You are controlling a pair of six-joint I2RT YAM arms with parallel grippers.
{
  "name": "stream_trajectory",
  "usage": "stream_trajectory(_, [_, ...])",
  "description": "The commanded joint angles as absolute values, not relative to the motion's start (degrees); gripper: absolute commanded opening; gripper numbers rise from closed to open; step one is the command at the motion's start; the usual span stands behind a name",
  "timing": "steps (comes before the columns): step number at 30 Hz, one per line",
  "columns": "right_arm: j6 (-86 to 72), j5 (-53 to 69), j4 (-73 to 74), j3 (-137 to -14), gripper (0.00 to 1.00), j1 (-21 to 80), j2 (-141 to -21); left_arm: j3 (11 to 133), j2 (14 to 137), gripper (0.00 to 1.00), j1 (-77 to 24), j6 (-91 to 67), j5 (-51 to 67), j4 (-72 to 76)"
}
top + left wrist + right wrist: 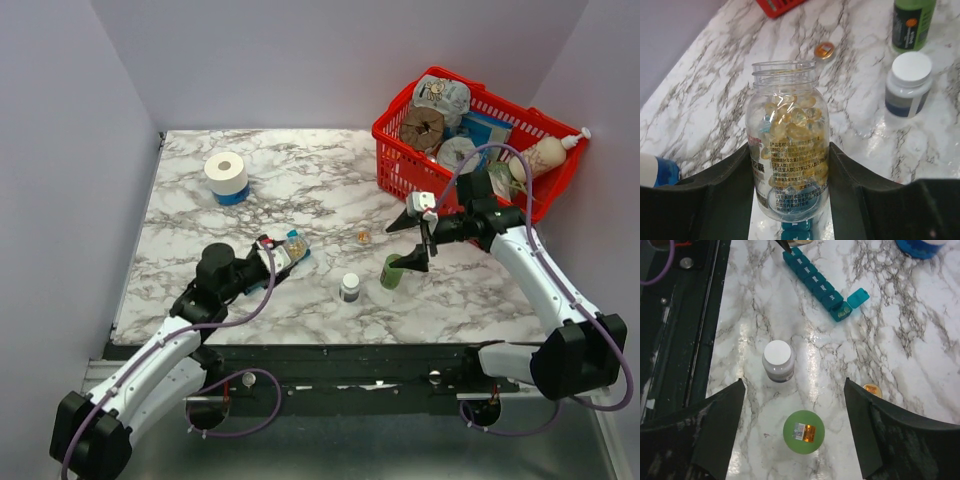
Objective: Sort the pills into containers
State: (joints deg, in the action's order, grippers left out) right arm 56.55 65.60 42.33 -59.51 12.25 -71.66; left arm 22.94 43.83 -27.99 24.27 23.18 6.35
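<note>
Amber-yellow pills in a clear bottle; the containers teal-blue — the table white marble veined grey-black, the basket at two o'clock bright red, a green bottle at four

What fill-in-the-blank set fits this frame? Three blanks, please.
The left tool holds the pill bottle, its cap ___.
The right tool over the green bottle is ___.
The organiser has ___ lid open.
Missing: off, open, one.
</note>
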Motion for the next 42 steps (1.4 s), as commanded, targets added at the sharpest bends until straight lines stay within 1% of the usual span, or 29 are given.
stream_trajectory(1, [77.65, 72.93, 53.94, -67.47, 0.92, 11.95, -75.04, 20.92, 38.59, 0.00, -27.95, 19.16, 32.43, 16.96])
stream_trajectory(2, [80.13, 74.52, 56.23, -68.89, 0.99, 11.95, -76.19, 20.66, 37.10, 0.00, -27.95, 18.55, 33.65, 17.48])
stream_trajectory(4, [84.00, 76.72, 61.68, -71.88, 1.00, 12.48, -78.21, 20.48, 36.04, 0.00, -27.95, 18.20, 34.27, 17.40])
stream_trajectory(6, [81.67, 74.98, 60.22, -75.58, 1.00, 14.06, -81.55, 20.30, 34.28, 0.00, -28.04, 17.84, 35.06, 17.14])
stream_trajectory(7, [75.99, 72.88, 58.29, -76.63, 1.00, 14.67, -82.78, 20.13, 33.67, 0.00, -27.95, 17.75, 35.42, 17.05])
stream_trajectory(8, [73.33, 67.47, 56.27, -78.64, 1.00, 15.72, -84.79, 20.13, 32.44, 0.00, -28.04, 17.58, 35.85, 16.88])
stream_trajectory(10, [66.14, 61.82, 51.25, -81.11, 1.00, 16.43, -87.18, 20.21, 31.03, 0.00, -28.04, 17.75, 36.12, 15.30])
stream_trajectory(11, [63.92, 55.70, 50.28, -82.78, 1.00, 17.13, -88.49, 20.13, 29.46, 0.00, -28.04, 18.01, 36.12, 14.68])
stream_trajectory(12, [62.16, 52.94, 50.19, -87.06, 1.00, 17.23, -91.90, 20.04, 28.66, 0.00, -27.95, 18.10, 35.95, 13.98])
stream_trajectory(14, [59.77, 46.36, 51.76, -91.04, 0.99, 17.84, -95.69, 19.25, 26.12, 0.00, -27.95, 18.28, 35.25, 13.62])
stream_trajectory(15, [58.98, 44.49, 52.64, -94.19, 0.99, 17.93, -98.76, 18.90, 25.41, 0.00, -27.95, 18.63, 34.81, 13.01])
stream_trajectory(20, [56.69, 34.92, 53.70, -98.69, 0.99, 20.56, -106.42, 18.63, 24.00, 0.00, -28.04, 22.84, 30.86, 10.12])
stream_trajectory(23, [56.43, 32.70, 54.23, -100.54, 0.98, 21.88, -110.72, 18.02, 22.86, 0.00, -27.95, 23.64, 29.19, 10.89])
stream_trajectory(31, [56.86, 30.85, 54.49, -101.17, 0.97, 24.69, -117.16, 18.11, 22.59, 0.00, -27.86, 24.08, 29.79, 10.46])
stream_trajectory(35, [57.66, 28.40, 52.92, -97.22, 0.95, 27.15, -117.51, 18.28, 22.41, 0.00, -27.95, 24.08, 29.79, 10.20])
stream_trajectory(42, [56.16, 22.94, 46.59, -91.58, 0.91, 28.12, -118.30, 18.37, 22.76, 0.00, -27.95, 24.17, 30.32, 10.37])
